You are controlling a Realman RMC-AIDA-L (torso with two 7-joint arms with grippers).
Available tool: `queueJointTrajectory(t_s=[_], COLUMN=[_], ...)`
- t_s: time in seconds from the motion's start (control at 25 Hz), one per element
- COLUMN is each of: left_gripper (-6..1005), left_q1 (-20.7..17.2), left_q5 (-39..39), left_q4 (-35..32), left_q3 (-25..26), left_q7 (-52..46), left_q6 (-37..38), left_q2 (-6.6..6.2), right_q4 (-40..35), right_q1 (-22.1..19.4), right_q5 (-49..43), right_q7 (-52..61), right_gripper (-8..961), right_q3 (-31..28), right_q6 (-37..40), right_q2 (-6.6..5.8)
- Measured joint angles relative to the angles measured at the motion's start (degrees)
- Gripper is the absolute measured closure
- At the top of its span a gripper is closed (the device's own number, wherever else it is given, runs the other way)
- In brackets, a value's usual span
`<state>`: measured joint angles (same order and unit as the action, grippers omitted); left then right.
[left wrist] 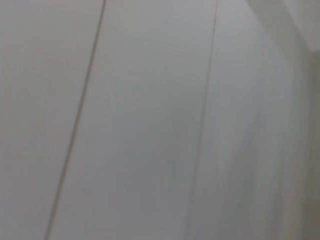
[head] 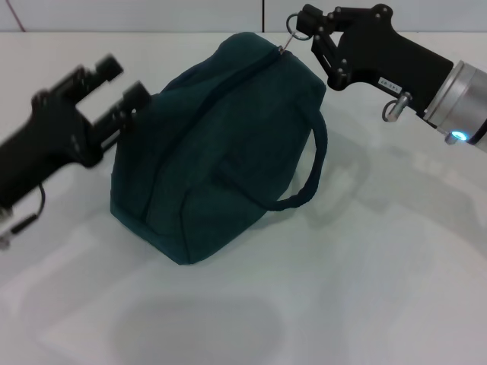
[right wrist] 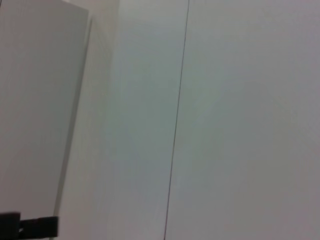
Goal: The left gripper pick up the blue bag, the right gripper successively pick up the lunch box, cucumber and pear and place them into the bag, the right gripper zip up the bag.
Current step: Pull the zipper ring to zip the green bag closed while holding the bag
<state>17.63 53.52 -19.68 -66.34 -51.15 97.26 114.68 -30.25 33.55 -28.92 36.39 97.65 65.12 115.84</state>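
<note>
The blue bag (head: pixel 221 152) lies on the white table in the head view, with its long zipper running along the top and one loop handle (head: pixel 312 163) hanging on its right side. My right gripper (head: pixel 303 32) is at the bag's far top end, shut on the metal ring pull (head: pixel 294 36) of the zipper. My left gripper (head: pixel 124 82) is at the bag's left end, open, with its lower finger (head: pixel 135 96) against the fabric. The lunch box, cucumber and pear are out of view. Neither wrist view shows the bag.
The white table (head: pixel 365 289) spreads in front of and to the right of the bag. Both wrist views show pale wall panels with seams (left wrist: pixel 75 125) (right wrist: pixel 175 125). A small black part (right wrist: pixel 27 226) sits at the corner of the right wrist view.
</note>
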Motion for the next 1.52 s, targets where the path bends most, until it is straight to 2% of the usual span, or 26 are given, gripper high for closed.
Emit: queueJointTrajectory(t_s=[0.2, 0.32, 0.4, 0.48, 0.72, 0.84, 0.96, 1.16, 1.36, 1.52], left_gripper=[433, 331, 263, 136, 139, 148, 157, 172, 380, 410], left_q1=[6.68, 11.47, 13.86, 16.02, 18.29, 18.40, 18.23, 17.35, 16.35, 16.69], left_q5=[6.90, 14.28, 18.09, 21.50, 29.13, 31.08, 31.38, 31.26, 32.03, 34.20], left_q4=[-6.40, -9.66, -11.24, -12.37, -16.70, -18.27, -18.86, -19.31, -20.62, -20.72], left_q3=[0.25, 0.26, 0.31, 0.31, 0.34, 0.33, 0.57, 3.85, 4.56, 4.57], left_q7=[-19.19, -29.95, -34.28, -36.82, -42.73, -44.01, -44.42, -43.73, -43.60, -44.16], left_q6=[-2.90, -7.63, -10.14, -12.14, -18.92, -20.57, -21.54, -21.22, -21.07, -21.15], left_q2=[-5.01, -6.40, -6.39, -5.79, -3.68, -2.89, -2.66, -2.19, -1.90, -1.70], right_q4=[0.01, 0.01, 0.01, 0.01, 0.02, 0.02, 0.02, 0.02, 0.01, 0.02], right_q1=[0.08, 0.11, 0.11, 0.11, 0.12, 0.11, 0.11, 0.11, 0.11, 0.11], right_q5=[-0.64, -0.73, -0.74, -0.75, -0.80, -0.80, -0.80, -0.79, -0.79, -0.79], right_q7=[-0.02, -0.40, -0.83, -1.20, -1.41, -1.41, -1.46, -1.50, -1.51, -1.50], right_gripper=[934, 935, 935, 935, 935, 935, 935, 935, 935, 935], right_q3=[-0.01, -0.01, 0.06, 0.34, 0.82, 0.87, 0.96, 1.03, 1.05, 1.05], right_q6=[0.12, 0.16, 0.17, 0.18, 0.26, 0.55, 0.67, 0.71, 0.71, 0.71], right_q2=[0.00, 0.02, 0.10, 0.20, 0.26, 0.27, 0.27, 0.25, 0.20, 0.18])
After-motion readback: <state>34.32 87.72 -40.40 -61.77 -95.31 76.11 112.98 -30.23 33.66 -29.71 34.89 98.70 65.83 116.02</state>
